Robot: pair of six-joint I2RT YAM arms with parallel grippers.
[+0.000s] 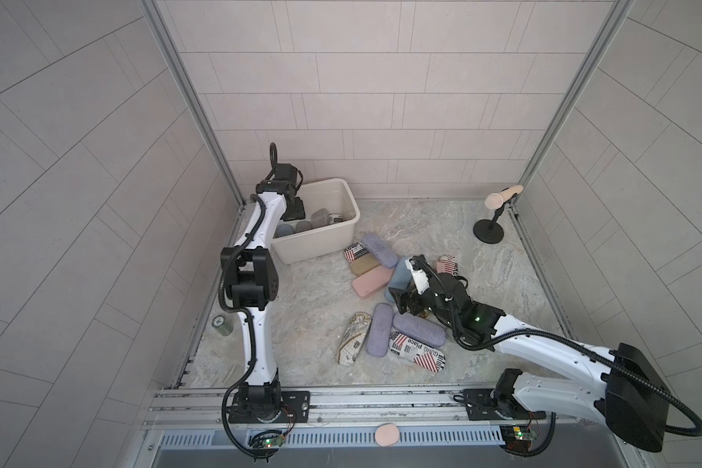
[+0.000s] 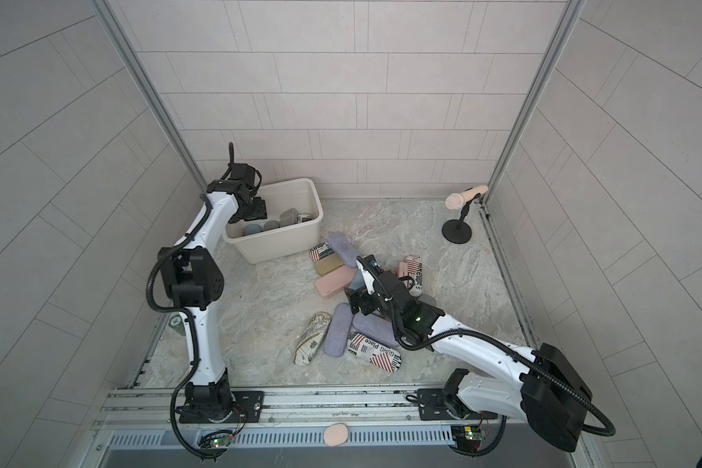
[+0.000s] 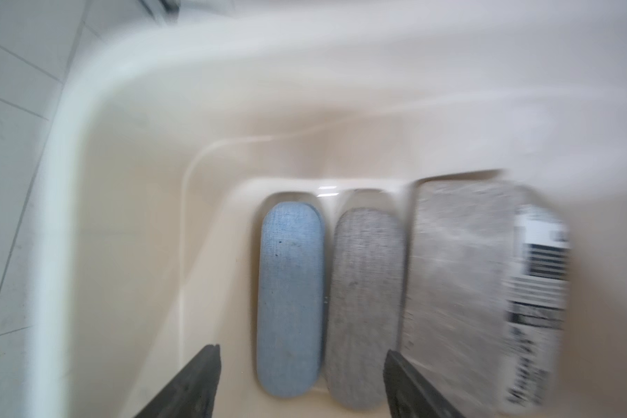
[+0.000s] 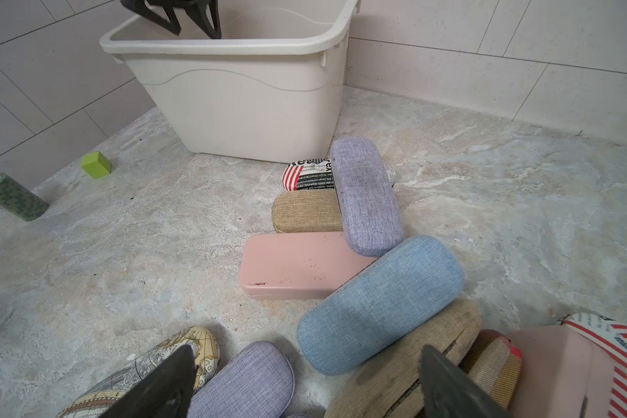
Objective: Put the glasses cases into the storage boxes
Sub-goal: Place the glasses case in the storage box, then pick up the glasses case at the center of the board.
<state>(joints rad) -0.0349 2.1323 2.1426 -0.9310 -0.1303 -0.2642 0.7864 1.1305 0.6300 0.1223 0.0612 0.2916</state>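
The cream storage box (image 1: 341, 231) (image 4: 232, 101) stands at the back left. My left gripper (image 3: 303, 362) (image 1: 296, 210) hangs open inside it, holding nothing. Below it lie a blue case (image 3: 290, 300), a grey case (image 3: 364, 304), a blurred larger grey one (image 3: 456, 275) and a print one (image 3: 536, 289). My right gripper (image 4: 306, 351) (image 1: 402, 300) is open and empty, low over the pile on the table. That pile has light blue (image 4: 380, 304), tan (image 4: 406, 362), pink (image 4: 297, 267), lilac (image 4: 366, 195) and flag-print (image 1: 416, 350) glasses cases.
A microphone stand (image 1: 489, 231) is at the back right corner. A dark can (image 4: 13, 197) and a green cube (image 4: 95, 165) sit by the left wall. A pink oval pad (image 1: 387, 434) lies on the front rail.
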